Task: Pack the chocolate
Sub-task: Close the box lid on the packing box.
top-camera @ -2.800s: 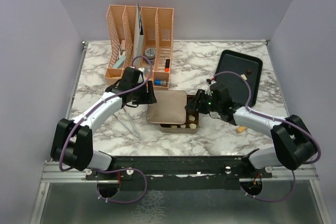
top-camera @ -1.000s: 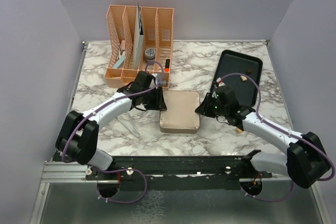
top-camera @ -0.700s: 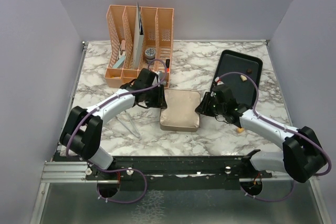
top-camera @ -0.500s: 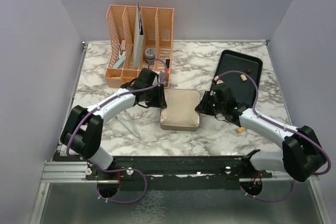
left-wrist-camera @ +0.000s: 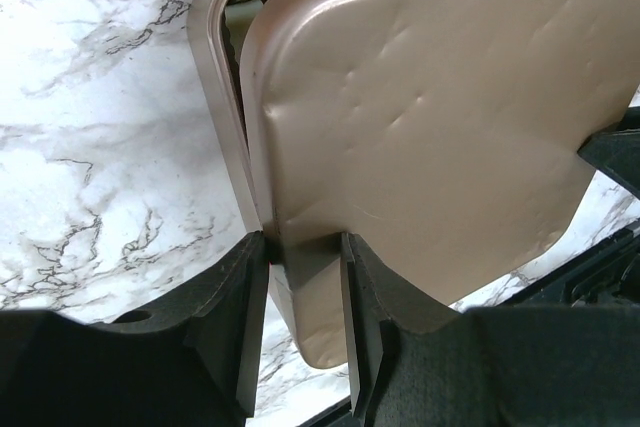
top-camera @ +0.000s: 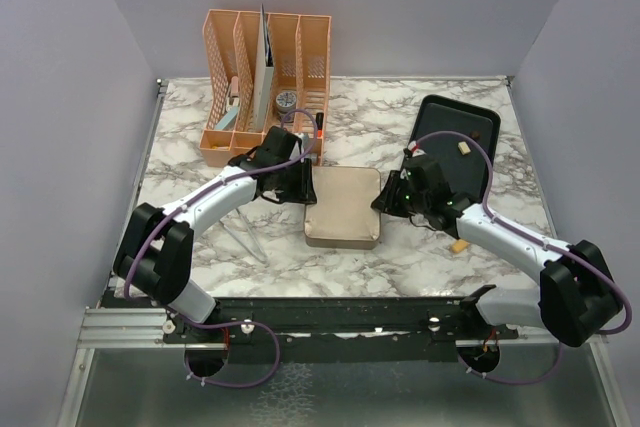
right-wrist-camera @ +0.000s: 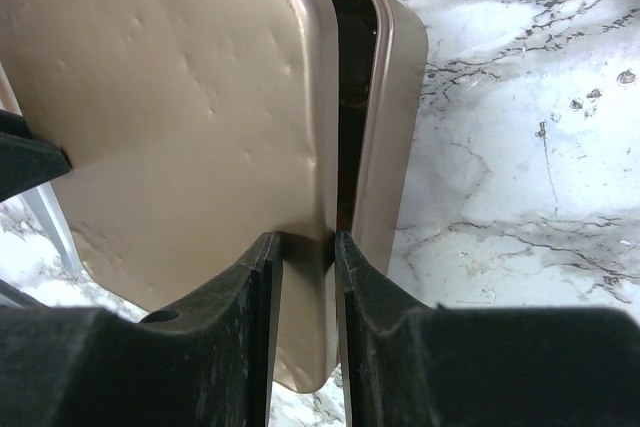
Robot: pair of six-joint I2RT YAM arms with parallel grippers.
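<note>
The white marble table [top-camera: 400, 127] carries a gold tin [right-wrist-camera: 398, 97] at its centre. A peach desk organizer [top-camera: 265, 82] stands at 11 o'clock and a black tray [top-camera: 445, 112] lies at 2 o'clock. A small tan piece [top-camera: 459, 245], perhaps chocolate, lies at 4 o'clock. A thin pale object [top-camera: 243, 237], too faint to identify, lies at 8 o'clock.
</note>
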